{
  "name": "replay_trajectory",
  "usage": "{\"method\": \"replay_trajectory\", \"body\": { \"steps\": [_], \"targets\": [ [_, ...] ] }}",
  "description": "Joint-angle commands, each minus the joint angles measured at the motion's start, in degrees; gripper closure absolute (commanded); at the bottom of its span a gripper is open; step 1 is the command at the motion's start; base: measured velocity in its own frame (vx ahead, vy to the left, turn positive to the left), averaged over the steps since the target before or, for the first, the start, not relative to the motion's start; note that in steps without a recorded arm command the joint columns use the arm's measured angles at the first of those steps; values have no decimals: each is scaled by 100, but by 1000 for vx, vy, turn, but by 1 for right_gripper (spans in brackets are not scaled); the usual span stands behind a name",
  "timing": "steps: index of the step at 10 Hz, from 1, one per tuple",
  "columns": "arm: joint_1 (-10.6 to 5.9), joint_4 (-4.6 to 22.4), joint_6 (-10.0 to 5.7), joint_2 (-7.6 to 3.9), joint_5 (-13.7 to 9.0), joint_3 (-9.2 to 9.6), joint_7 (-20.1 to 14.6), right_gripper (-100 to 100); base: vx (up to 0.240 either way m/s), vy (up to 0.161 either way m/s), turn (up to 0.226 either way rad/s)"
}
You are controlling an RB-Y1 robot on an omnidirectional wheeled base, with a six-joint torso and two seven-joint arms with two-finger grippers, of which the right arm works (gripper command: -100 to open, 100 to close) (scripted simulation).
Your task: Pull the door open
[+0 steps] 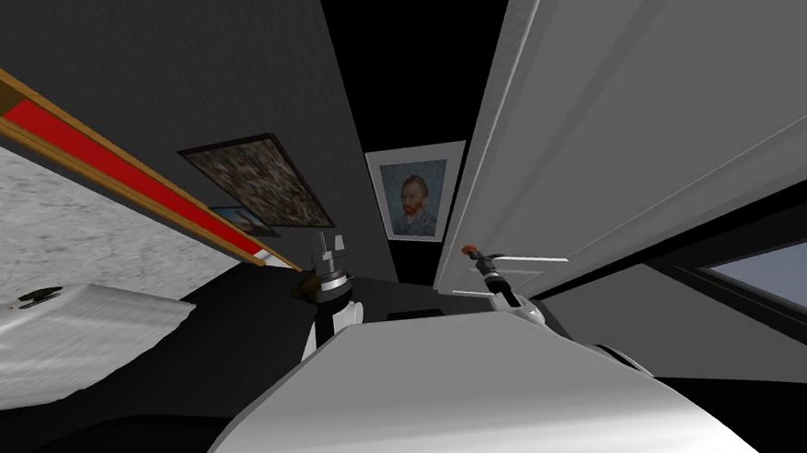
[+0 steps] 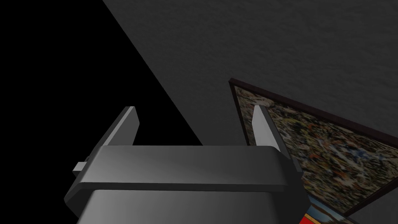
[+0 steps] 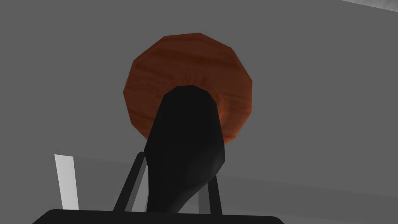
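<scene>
**Grip made, door still shut, whole swing to go**

The robot is standing close against the door (image 1: pixel 656 106), which is rising pale grey on its right side. Its right hand (image 1: pixel 476 257) is reaching out to the door's near edge, and there it is pinching the black handle (image 3: pixel 186 147). From the wrist, the two thin fingers (image 3: pixel 132 182) are pressing the handle's sides, just below the round brown plate (image 3: pixel 186 58) that the handle is springing from. So the grasp looks done.

The door itself seems to be still shut. No gap is showing at its edge, and beside the door frame a portrait (image 1: pixel 411 196) is hanging against a black area. So I am judging that the pull has not yet swung the door. How wide the door is meant to go I cannot tell.

The left hand (image 2: pixel 194 112) is idling, raised in front of the chest and pointing at the dark wall, its fingers spread with nothing between them.

What is left, as I am reading it, is the whole swing: drawing the handle back towards the body while the pinch is holding.
</scene>
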Motion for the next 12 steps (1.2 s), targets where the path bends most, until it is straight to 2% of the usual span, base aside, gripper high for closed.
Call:
{"method": "replay_trajectory", "body": {
  "steps": [1,6,7,8,9,12],
  "targets": [
    [67,-17,-84,-60,47,116,-103,100,-216,-55,82],
    [284,-121,-337,-320,172,449,-462,100,-219,-70,111],
    [250,-62,-311,-284,157,412,-419,100,-99,-27,17],
    [380,-62,-500,-386,189,514,-548,100,-157,-73,151],
    [409,-65,-546,-414,195,536,-577,100,-214,-64,128],
    [612,-88,-865,-609,241,688,-779,100,-184,-68,121]
  ]
}}
